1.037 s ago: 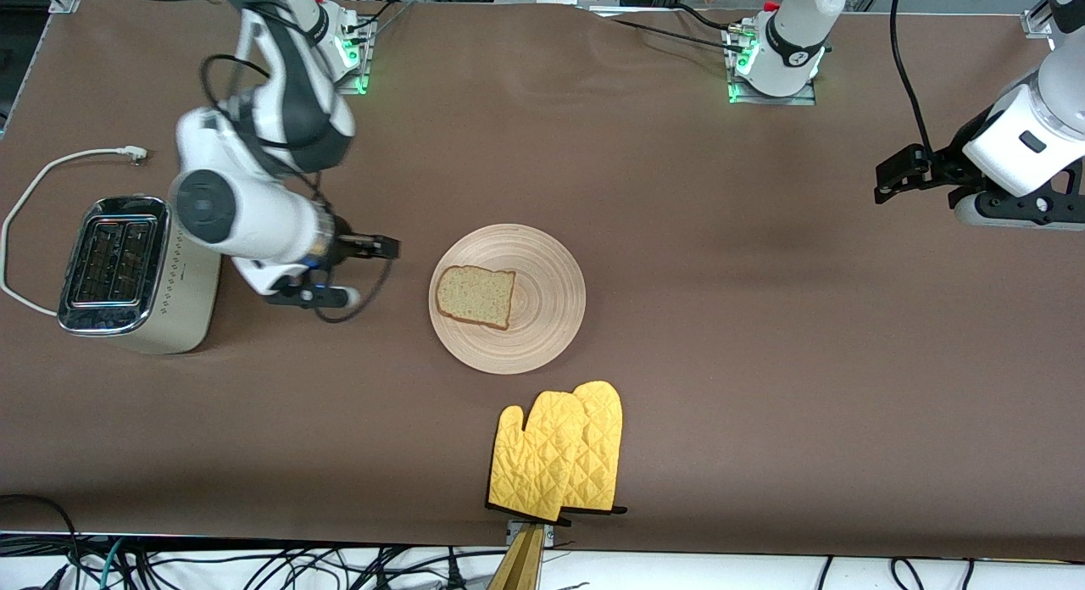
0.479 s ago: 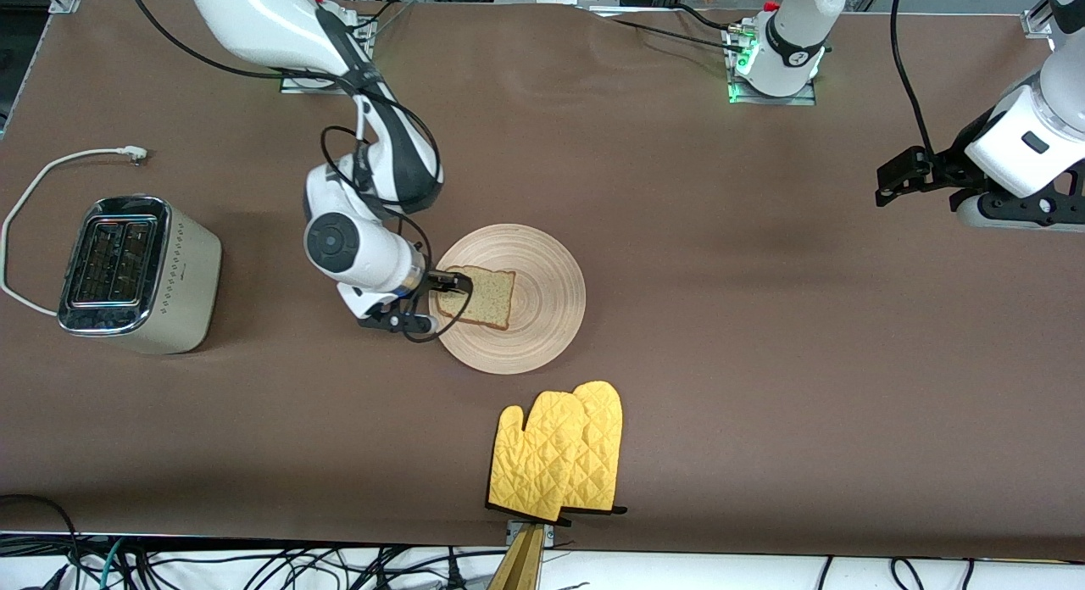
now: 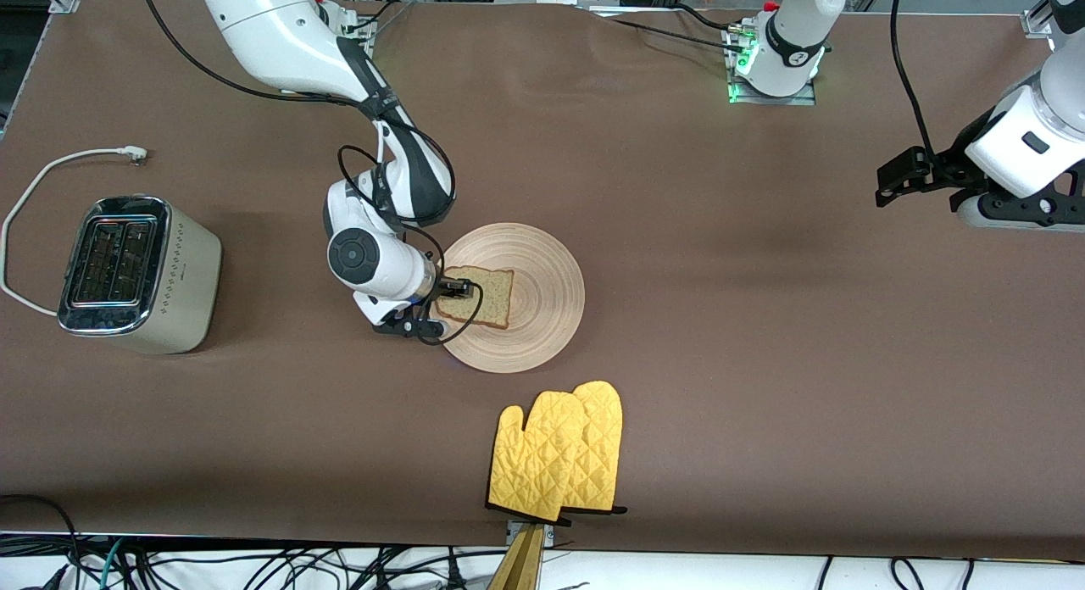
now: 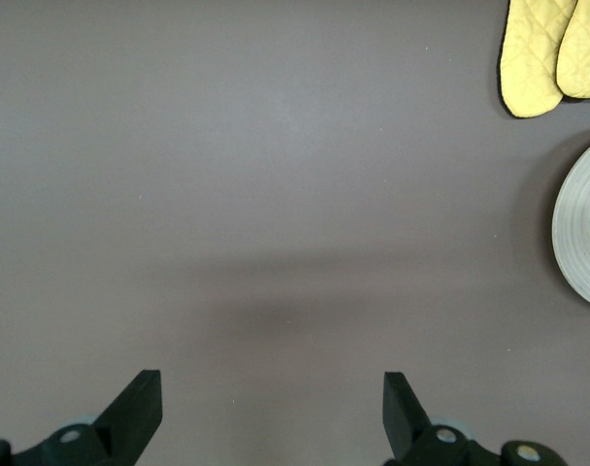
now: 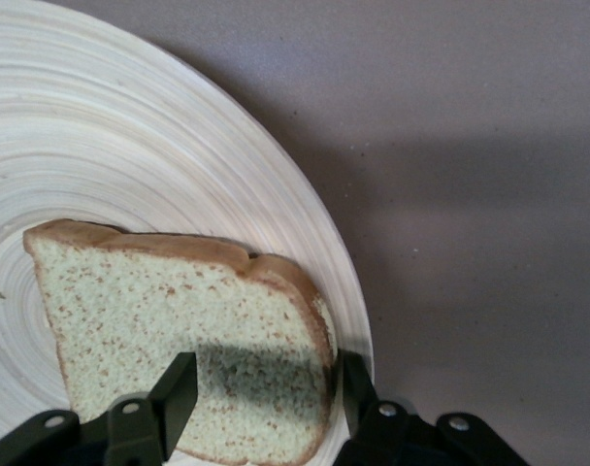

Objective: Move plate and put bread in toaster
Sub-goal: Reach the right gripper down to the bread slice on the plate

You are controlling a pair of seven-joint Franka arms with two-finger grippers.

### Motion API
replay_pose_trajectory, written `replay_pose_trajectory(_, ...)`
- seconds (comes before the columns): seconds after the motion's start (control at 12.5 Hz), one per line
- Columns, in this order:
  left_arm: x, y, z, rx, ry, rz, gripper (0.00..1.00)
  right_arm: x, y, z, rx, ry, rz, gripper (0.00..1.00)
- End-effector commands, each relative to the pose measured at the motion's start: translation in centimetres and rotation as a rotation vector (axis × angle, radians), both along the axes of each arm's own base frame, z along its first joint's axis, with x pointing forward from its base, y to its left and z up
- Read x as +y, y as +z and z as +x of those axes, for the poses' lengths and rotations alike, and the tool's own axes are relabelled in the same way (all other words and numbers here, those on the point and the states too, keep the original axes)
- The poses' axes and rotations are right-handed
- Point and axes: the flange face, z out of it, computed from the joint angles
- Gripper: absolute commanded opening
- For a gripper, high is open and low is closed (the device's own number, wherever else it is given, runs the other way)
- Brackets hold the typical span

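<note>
The bread [image 3: 485, 298] [image 5: 179, 311] lies flat on the round wooden plate [image 3: 547, 297] [image 5: 130, 146] in the middle of the table. My right gripper [image 3: 458, 290] [image 5: 268, 388] is low at the slice's end toward the right arm's side, open. One finger sits over the crumb and the other beside the crust, with that end of the slice between them. The cream toaster [image 3: 136, 272] stands at the right arm's end of the table, slots up. My left gripper [image 3: 890, 179] [image 4: 271, 408] waits open over bare table at the left arm's end.
A pair of yellow oven mitts [image 3: 559, 454] [image 4: 547, 49] lies nearer the front camera than the plate, close to the table's front edge. The toaster's white cord [image 3: 51, 170] loops on the table beside it. The plate's rim [image 4: 586, 233] shows in the left wrist view.
The right arm swung from beside the toaster over to the plate and came down at the bread. Its fingers have narrowed around the slice's end. The left arm has not moved.
</note>
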Motion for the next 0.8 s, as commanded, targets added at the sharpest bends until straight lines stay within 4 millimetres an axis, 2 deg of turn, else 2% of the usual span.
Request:
replay_pose_trajectory(0.0, -0.1, 0.6, 0.4, -0.013, -0.004, 0.009, 1.00, -0.2, -0.1, 0.1, 0.010, 0.022, 0.009, 0.47)
replay_pose_trajectory(0.08, -0.1, 0.6, 0.4, -0.014, -0.004, 0.009, 1.00, -0.4, -0.1, 0.2, 0.011, 0.021, 0.008, 0.27)
replay_pose_trajectory(0.16, -0.1, 0.6, 0.4, -0.014, -0.004, 0.008, 1.00, -0.5, 0.0, 0.3, 0.010, 0.020, 0.009, 0.16)
replay_pose_trajectory(0.24, -0.1, 0.5, 0.4, -0.011, -0.004, 0.008, 1.00, -0.4, 0.2, 0.3, 0.007, 0.022, 0.010, 0.00)
replay_pose_trajectory(0.72, -0.4, 0.6, 0.3, -0.013, -0.006, 0.010, 1.00, -0.1, 2.6, 0.5, 0.003, 0.039, 0.023, 0.00)
